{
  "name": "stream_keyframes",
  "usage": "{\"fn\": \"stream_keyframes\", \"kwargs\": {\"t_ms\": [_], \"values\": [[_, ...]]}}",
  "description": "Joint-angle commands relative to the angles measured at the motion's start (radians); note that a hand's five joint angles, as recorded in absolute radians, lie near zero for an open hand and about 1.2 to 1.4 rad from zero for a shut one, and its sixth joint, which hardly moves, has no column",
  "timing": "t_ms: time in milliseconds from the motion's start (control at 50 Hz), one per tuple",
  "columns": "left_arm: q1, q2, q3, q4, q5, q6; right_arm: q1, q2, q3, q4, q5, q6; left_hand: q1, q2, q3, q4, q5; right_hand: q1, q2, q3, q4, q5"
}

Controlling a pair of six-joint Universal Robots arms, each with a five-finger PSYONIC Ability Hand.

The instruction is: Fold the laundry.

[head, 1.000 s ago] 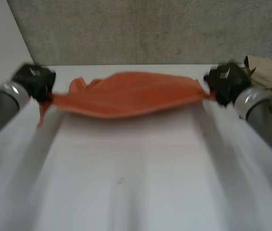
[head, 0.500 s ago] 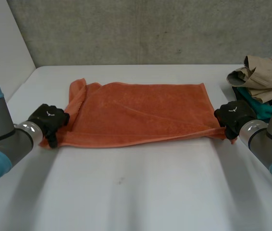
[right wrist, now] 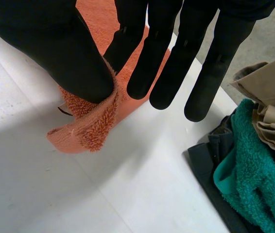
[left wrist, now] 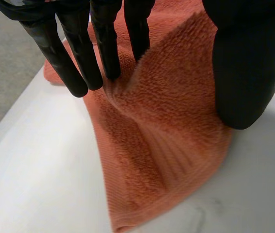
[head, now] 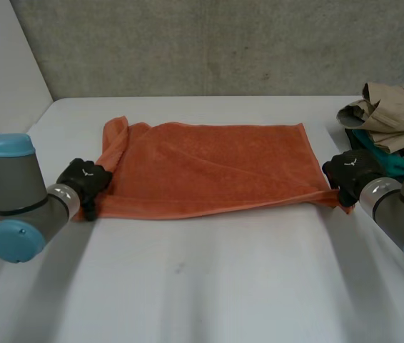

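An orange towel (head: 209, 168) lies spread on the white table (head: 202, 286), its far left corner rumpled. My left hand (head: 84, 182) rests at the towel's near left corner. In the left wrist view its straight fingers (left wrist: 79, 58) and thumb (left wrist: 244, 63) stand apart on the towel (left wrist: 166, 141) without gripping it. My right hand (head: 348, 171) is at the near right corner. There the thumb (right wrist: 55, 48) pinches the towel's corner (right wrist: 89, 126) against a straight finger.
A pile of other clothes (head: 391, 114) sits at the table's far right, just beyond my right hand: beige cloth on top, a teal towel (right wrist: 247, 165) and dark cloth beneath. A grey wall runs behind the table.
The towel, held stretched in the air a second ago, has come down flat on the table. Both hands moved toward the near side, and the left hand has let go.
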Motion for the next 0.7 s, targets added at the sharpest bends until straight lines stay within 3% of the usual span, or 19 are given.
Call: {"fn": "stream_keyframes", "kwargs": {"t_ms": [20,80,260,300,340,380,540,580,700], "values": [[0.007,-0.045,0.047,0.078,-0.124,0.064,-0.009,-0.006,-0.007,0.003,0.001,0.012,0.121,0.125,0.122,0.127,0.125,0.249,0.215,0.204,0.197,0.202],[0.022,-0.050,0.050,0.104,-0.170,0.091,-0.012,-0.007,-0.009,0.011,0.001,0.012,0.118,0.122,0.119,0.124,0.122,0.249,0.215,0.204,0.197,0.202],[0.062,-0.007,0.007,0.144,-0.142,0.104,-0.012,-0.007,-0.013,0.020,0.001,0.012,0.159,0.163,0.160,0.165,0.162,0.249,0.215,0.204,0.197,0.202],[0.070,-0.007,0.009,0.141,-0.132,0.102,-0.012,-0.007,-0.015,0.021,0.001,0.012,0.273,0.277,0.274,0.279,0.277,0.249,0.215,0.204,0.197,0.202],[0.084,-0.008,0.009,0.127,-0.100,0.100,-0.009,-0.007,-0.013,0.029,0.001,0.012,0.761,0.766,0.763,0.768,0.765,0.249,0.215,0.204,0.197,0.202],[0.091,-0.007,0.007,0.104,-0.070,0.096,-0.009,-0.007,-0.015,0.037,0.001,0.012,0.889,0.893,0.890,0.896,0.893,0.249,0.215,0.204,0.197,0.202],[0.142,0.067,0.002,-0.027,0.020,0.038,-0.012,-0.007,-0.026,0.070,-0.005,0.012,0.890,0.894,0.891,0.896,0.894,0.249,0.215,0.204,0.197,0.202],[0.156,0.099,-0.014,-0.045,0.051,0.007,-0.014,-0.007,-0.030,0.080,-0.005,0.014,0.516,0.520,0.517,0.522,0.519,0.249,0.215,0.204,0.197,0.202],[0.186,0.185,-0.105,-0.065,0.193,-0.028,-0.015,-0.006,-0.032,0.087,-0.005,0.009,0.479,0.483,0.480,0.486,0.483,0.249,0.215,0.204,0.197,0.202]]}}
